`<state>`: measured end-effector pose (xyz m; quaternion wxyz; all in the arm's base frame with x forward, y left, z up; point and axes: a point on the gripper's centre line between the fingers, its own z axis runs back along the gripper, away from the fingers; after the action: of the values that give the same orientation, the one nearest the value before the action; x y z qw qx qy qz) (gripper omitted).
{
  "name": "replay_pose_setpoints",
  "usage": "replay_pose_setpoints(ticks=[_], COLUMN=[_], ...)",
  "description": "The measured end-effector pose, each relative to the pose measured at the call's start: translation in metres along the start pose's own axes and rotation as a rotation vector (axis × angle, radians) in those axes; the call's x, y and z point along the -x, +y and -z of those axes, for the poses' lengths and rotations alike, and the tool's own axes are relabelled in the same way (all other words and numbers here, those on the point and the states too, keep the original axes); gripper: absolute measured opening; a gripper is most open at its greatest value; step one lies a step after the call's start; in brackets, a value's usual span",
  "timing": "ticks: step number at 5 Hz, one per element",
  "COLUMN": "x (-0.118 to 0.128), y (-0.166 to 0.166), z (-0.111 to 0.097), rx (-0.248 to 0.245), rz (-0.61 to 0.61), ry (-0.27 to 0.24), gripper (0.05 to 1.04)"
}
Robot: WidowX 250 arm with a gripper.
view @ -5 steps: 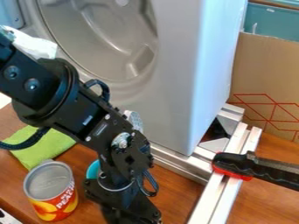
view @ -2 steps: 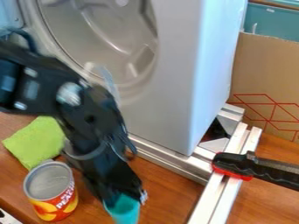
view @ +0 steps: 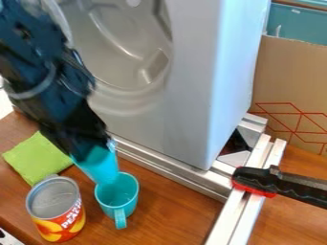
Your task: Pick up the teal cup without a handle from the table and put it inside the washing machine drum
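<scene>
Turquoise object (view: 99, 165) clamped in the gripper (view: 93, 149), by the mug (view: 117, 198)
Can (view: 55, 208) near left, green cloth (view: 37, 158) lying farther back

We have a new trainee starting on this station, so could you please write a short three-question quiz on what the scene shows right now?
1. Multiple choice: what lies on the wooden surface just behind the can with the red and yellow label?
a) a sponge
b) a green cloth
c) a plate
d) a spoon

2. True or false: the teal mug is lying upside down.

3. Short answer: is the claw nearer to the teal mug or to the black and red clamp?

Key: 1. b. 2. False; the mug stands upright, its opening facing up. 3. The teal mug.
</scene>
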<state>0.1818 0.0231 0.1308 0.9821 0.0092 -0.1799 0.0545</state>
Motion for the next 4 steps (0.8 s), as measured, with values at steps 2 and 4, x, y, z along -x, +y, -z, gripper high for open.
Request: replay_pose_setpoints(ticks=[2,4], x=[-0.026,-0.072], y=[0.058,0.086], z=[-0.009,-0.004], rx=[-0.077,-0.080], rz=[-0.063,-0.035], ry=[-0.030,-0.042], gripper=[0.096,0.096])
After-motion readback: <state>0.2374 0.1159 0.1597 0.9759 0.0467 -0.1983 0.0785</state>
